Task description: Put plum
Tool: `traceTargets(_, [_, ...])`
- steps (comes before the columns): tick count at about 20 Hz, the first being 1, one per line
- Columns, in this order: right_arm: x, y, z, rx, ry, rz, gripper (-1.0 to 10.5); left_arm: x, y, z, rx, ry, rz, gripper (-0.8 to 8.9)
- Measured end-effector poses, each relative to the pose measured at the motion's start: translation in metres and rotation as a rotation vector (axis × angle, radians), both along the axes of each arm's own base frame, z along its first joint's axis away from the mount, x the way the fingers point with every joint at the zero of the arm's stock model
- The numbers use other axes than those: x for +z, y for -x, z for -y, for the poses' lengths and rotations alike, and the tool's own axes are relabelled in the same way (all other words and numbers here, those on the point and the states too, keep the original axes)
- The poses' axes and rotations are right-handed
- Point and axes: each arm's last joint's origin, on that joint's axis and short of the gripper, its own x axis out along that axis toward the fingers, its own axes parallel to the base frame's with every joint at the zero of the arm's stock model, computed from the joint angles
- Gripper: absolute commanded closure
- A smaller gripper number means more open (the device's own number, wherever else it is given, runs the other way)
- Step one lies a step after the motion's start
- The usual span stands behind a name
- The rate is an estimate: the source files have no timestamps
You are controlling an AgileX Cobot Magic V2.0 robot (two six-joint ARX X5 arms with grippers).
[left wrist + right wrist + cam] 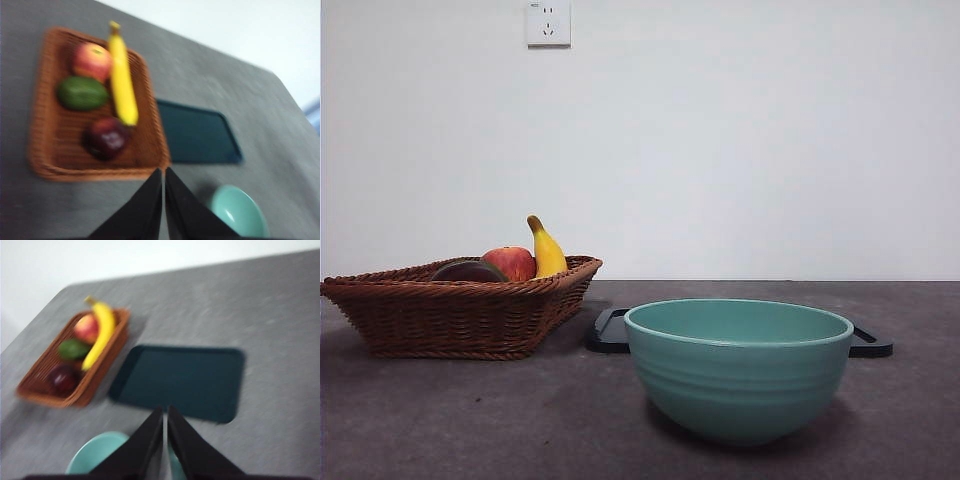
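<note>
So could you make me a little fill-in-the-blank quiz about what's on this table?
1. The plum lies inside the woven ____.
2. The long yellow fruit beside the apple is a ____.
3. The dark tray lies flat with ____ on it.
4. The bowl is coloured ____.

Missing words: basket; banana; nothing; teal green.

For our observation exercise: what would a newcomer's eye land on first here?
The teal bowl stands nearest, with a dark tray behind it. To one side, a wicker basket holds a banana, apple, green fruit and the plum.
</note>
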Motion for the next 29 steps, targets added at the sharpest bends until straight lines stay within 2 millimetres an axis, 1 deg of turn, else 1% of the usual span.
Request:
traceTargets(6, [0.021,-0.005,-0.011,0.135,0.045,-0.095,9.4,0.025,0.0,0.006,-0.108,-0.054,-0.075,8.04])
traceTargets(9, [0.03,-0.005,-0.019,0.225,0.08,-0.135,9.4,0.043,0.006,0.009,-0.17,-0.098,-0.099,8.04])
traceTargets(11, [0.034,-0.004,-0.024,0.284,0.104,-0.161,9.4,0.051,0.012,0.01,-0.207,-0.13,-0.113,8.04])
traceTargets(14, [0.032,-0.002,-0.029,0.349,0.135,-0.2,9.4,0.048,0.019,0.011,-0.249,-0.164,-0.166,8.04])
traceTargets(18, [0.031,-0.001,-0.032,0.385,0.154,-0.202,9.4,0.046,0.019,0.011,-0.266,-0.184,-0.169,8.01])
traceTargets(19, [0.031,-0.001,-0.032,0.385,0.154,-0.201,9.3,0.046,0.019,0.011,-0.266,-0.184,-0.169,7.69])
traceTargets(20, [0.031,-0.001,-0.032,0.386,0.156,-0.2,8.9,0.046,0.019,0.011,-0.267,-0.185,-0.169,7.02])
traceTargets(23, [0.031,-0.001,-0.032,0.386,0.156,-0.201,6.0,0.046,0.019,0.011,-0.27,-0.189,-0.166,4.48])
traceTargets(24, [0.03,-0.001,-0.032,0.387,0.156,-0.203,5.3,0.046,0.019,0.011,-0.27,-0.189,-0.166,3.6])
traceTargets(25, [0.03,0.0,-0.032,0.386,0.156,-0.203,4.9,0.046,0.019,0.011,-0.27,-0.189,-0.166,2.8])
traceTargets(26, [0.03,0.0,-0.032,0.386,0.156,-0.203,4.8,0.046,0.019,0.011,-0.27,-0.189,-0.166,2.35])
traceTargets(27, [0.03,-0.001,-0.032,0.386,0.156,-0.203,4.8,0.046,0.019,0.011,-0.272,-0.191,-0.164,2.21])
traceTargets(29, [0.03,-0.001,-0.032,0.386,0.156,-0.203,4.8,0.046,0.017,0.011,-0.274,-0.193,-0.169,2.25])
